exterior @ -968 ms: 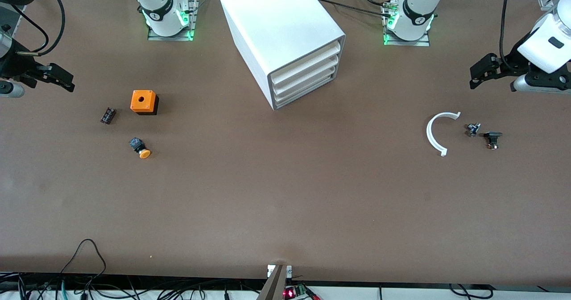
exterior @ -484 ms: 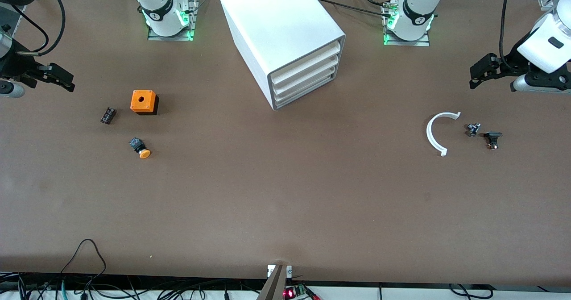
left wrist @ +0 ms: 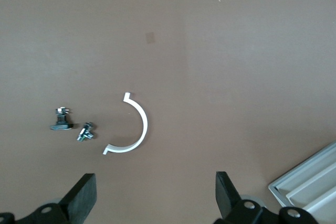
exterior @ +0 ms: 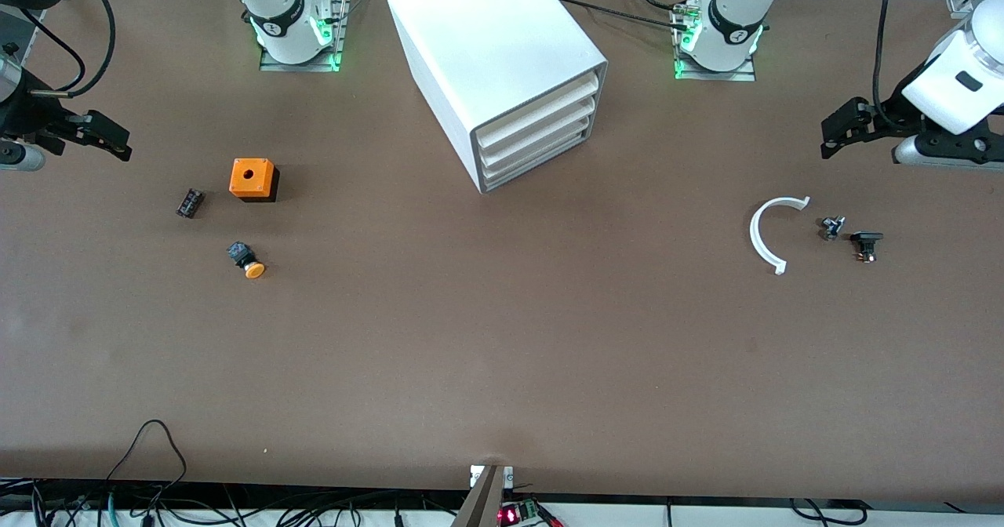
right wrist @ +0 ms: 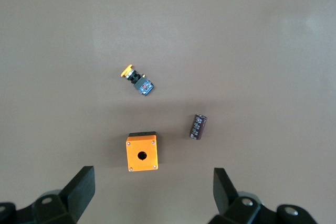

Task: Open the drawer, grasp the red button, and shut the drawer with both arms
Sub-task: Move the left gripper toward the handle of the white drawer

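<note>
The white cabinet (exterior: 502,56) stands midway between the arm bases, with all its drawers shut. The lowest drawer (exterior: 533,165) is flush with the ones above it. A corner of the cabinet shows in the left wrist view (left wrist: 310,187). The red-capped button is hidden from every view. My left gripper (exterior: 835,131) hangs open and empty over the table at the left arm's end; its own view (left wrist: 155,203) shows the jaws wide apart. My right gripper (exterior: 110,139) hangs open and empty at the right arm's end, also wide apart in its own view (right wrist: 152,198).
An orange box with a hole (exterior: 252,178), an orange-capped button (exterior: 248,261) and a small dark part (exterior: 189,202) lie near the right gripper. A white arc (exterior: 769,233) and two small dark parts (exterior: 831,227) (exterior: 866,243) lie near the left gripper.
The left arm has shifted slightly toward the cabinet. The right arm and everything on the table have stayed still.
</note>
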You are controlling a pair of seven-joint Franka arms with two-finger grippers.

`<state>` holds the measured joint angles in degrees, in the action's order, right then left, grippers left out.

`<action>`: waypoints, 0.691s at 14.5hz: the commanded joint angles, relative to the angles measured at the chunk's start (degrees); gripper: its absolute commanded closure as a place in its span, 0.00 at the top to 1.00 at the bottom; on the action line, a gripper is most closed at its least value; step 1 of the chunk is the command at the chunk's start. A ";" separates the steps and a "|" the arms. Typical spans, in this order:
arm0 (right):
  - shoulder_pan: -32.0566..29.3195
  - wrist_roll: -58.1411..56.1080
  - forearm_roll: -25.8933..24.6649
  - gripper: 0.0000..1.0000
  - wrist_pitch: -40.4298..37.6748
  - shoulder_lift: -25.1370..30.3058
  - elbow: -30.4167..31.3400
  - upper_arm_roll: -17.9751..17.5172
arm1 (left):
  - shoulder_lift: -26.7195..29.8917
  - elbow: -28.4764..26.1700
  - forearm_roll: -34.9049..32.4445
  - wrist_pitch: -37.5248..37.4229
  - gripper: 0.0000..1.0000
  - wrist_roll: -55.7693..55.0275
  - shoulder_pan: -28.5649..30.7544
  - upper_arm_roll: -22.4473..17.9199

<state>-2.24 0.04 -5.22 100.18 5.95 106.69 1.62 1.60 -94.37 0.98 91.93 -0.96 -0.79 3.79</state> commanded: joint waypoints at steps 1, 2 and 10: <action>-0.13 -1.10 1.00 1.00 0.02 1.25 1.06 0.23 | -4.75 2.00 1.57 -0.79 1.00 0.79 -0.61 0.34; -0.13 -1.10 1.00 1.00 0.02 1.17 1.06 0.23 | -4.94 2.52 2.27 -0.79 1.00 0.70 -0.44 0.69; -0.13 -1.10 1.00 1.00 0.10 1.08 1.06 0.14 | -17.92 -2.04 19.48 -0.79 1.00 4.38 -1.05 1.48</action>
<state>-2.24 -0.05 -5.21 100.18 5.95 106.70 1.62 -11.03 -96.46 16.09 91.32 0.28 -1.54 4.75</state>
